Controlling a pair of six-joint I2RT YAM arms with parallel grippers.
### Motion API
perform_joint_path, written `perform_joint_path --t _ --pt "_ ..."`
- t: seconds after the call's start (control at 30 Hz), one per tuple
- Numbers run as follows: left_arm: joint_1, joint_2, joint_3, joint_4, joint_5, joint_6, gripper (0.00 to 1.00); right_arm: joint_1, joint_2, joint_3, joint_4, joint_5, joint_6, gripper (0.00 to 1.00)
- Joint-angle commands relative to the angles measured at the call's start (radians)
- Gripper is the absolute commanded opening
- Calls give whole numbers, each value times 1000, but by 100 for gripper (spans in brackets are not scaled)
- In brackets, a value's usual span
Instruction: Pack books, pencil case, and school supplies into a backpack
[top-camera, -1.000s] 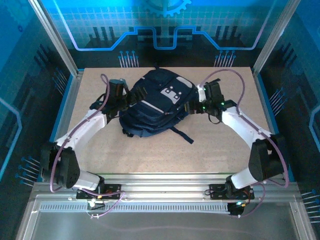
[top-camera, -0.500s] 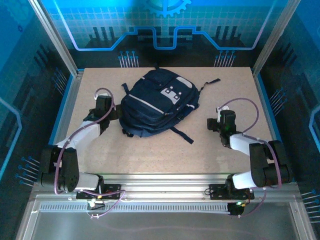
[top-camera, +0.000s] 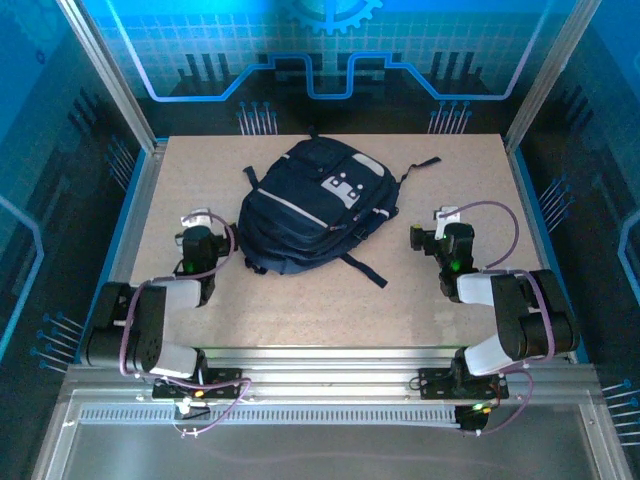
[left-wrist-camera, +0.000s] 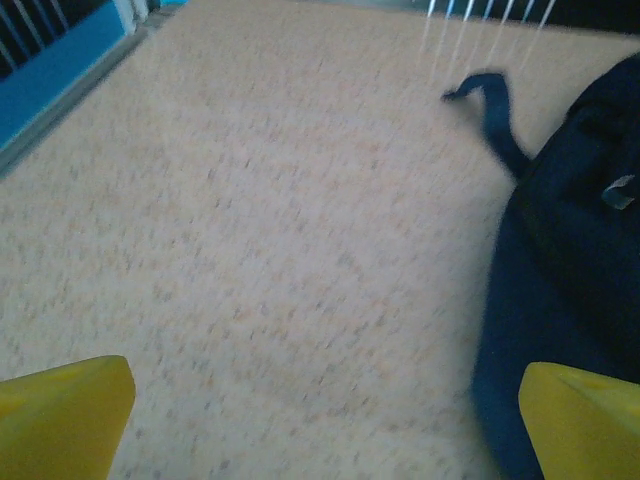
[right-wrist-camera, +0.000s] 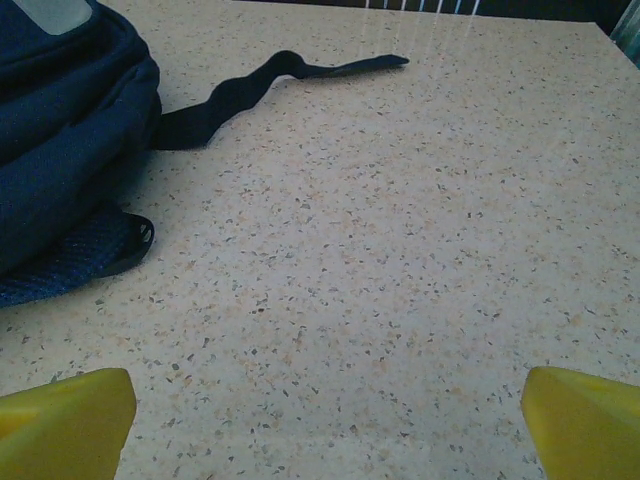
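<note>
Table (top-camera: 320, 310): pale speckled top, biggest thing in front of me, w/ blue walls round it.

Backpack (top-camera: 310, 205): dark navy, lies flat on the far-centre part of the table, front face up, light grey stripes across it. It sits btwn my two arms, a bit nearer the left one. Can't tell from here if the zip is shut.

My arms: both folded low at the near side. Left arm (top-camera: 150, 310) is bent back on itself at the table's left, right arm (top-camera: 510, 310) likewise at the right.

My left gripper (left-wrist-camera: 322, 425): released, jaws spread wide, nothing btwn them but bare table. It sits low over the surface, just beside the pack's left flank. In the left wrist view the navy fabric fills the right edge, behind my right-hand yellow fingertip (left-wrist-camera: 585, 420). Touching or not, can't tell. From above there's no clear gap.

My right gripper (right-wrist-camera: 322, 425): also let go, jaws wide apart, only tabletop btwn the yellow fingertips (right-wrist-camera: 60, 420). It's low over the table, right of the pack and clear of it. Pack shows at the upper left of the right wrist view.

Straps: one dark strap (right-wrist-camera: 250, 90) snakes out flat on the table from the pack's right side, toward the far edge. Another strap (left-wrist-camera: 490, 110) trails from the pack's far-left corner. A third (top-camera: 365, 270) runs out at the near side.

White patch (top-camera: 343, 186): on the pack's front, upper half, dark marks on it.
</note>
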Motion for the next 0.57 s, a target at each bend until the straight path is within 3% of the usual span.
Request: perform_joint_path --t 0.0,0.07,0.13,0.2,0.53 --pt "9 30 -18 212 56 4 99 -4 7 6 62 11 -10 100" --pt "11 51 -16 217 85 11 99 -4 7 6 62 10 -10 100" --pt "-1 131 -30 349 76 45 99 -1 7 5 62 12 -13 100" --pt "0 86 -3 215 76 21 99 2 8 7 61 15 -13 100" --pt "-12 107 1 245 60 39 99 6 9 8 60 20 -16 100"
